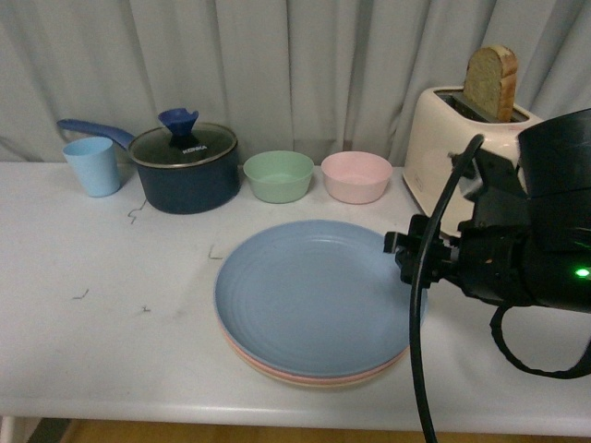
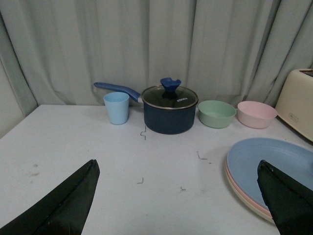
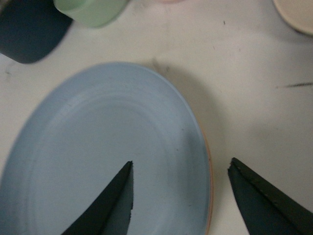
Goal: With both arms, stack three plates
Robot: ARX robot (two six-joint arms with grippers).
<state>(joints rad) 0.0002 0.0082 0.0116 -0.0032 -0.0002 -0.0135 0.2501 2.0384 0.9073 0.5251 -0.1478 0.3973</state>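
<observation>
The right arm (image 1: 526, 258) is running off the front view's right edge and covering a corner of the toaster (image 1: 434, 138); the blue plate (image 1: 314, 295) is hiding all but the rims of the lower plates (image 1: 309, 378). Lettering on the pot lid (image 1: 185, 146) is showing too small to read.

Stack of plates (image 1: 309, 300) on table (image 1: 111, 351); behind it, left to right: cup (image 1: 92, 166), pot (image 1: 185, 175), left bowl (image 1: 278, 176), right bowl (image 1: 356, 177), toaster (image 1: 448, 152)

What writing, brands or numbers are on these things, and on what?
Glass lid of the dark blue saucepan: a short white brand word, looks like "KONKA", too blurred to be sure.
Cream toaster: a small dark mark on its side, too small to read.
No other text shows.
</observation>
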